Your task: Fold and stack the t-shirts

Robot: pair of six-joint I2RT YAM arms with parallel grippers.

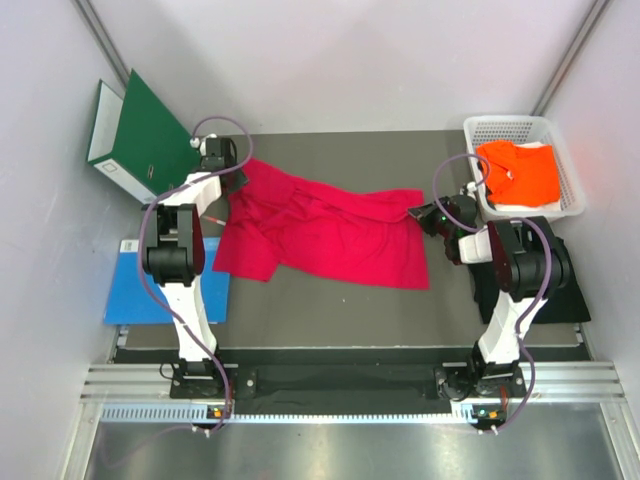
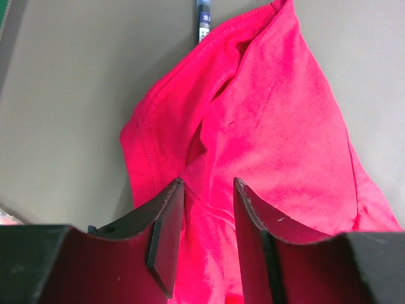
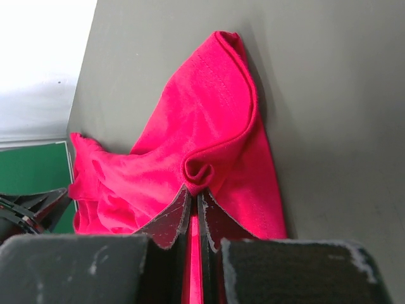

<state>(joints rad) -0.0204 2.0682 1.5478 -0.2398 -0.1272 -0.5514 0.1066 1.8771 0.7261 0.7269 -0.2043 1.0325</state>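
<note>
The crimson red t-shirt [image 1: 320, 230] lies rumpled across the dark table between the arms. My left gripper [image 1: 226, 193] is at its left edge. In the left wrist view the left gripper [image 2: 207, 183] is open, its jaws apart over the red cloth [image 2: 272, 126]. My right gripper [image 1: 418, 213] is at the shirt's right edge. In the right wrist view the right gripper [image 3: 194, 190] is shut on a bunched fold of the shirt's hem [image 3: 201, 172]. The bright orange t-shirt [image 1: 520, 170] lies in a white basket [image 1: 510, 125]. A black cloth [image 1: 565, 295], perhaps the black t-shirt, lies flat behind the right arm.
A green binder [image 1: 140, 135] leans against the left wall at the back. A flat blue sheet [image 1: 135, 290] lies at the left beside the left arm. A dark pen-like stick [image 2: 204, 16] lies on the table [image 2: 76, 95] by the shirt's edge.
</note>
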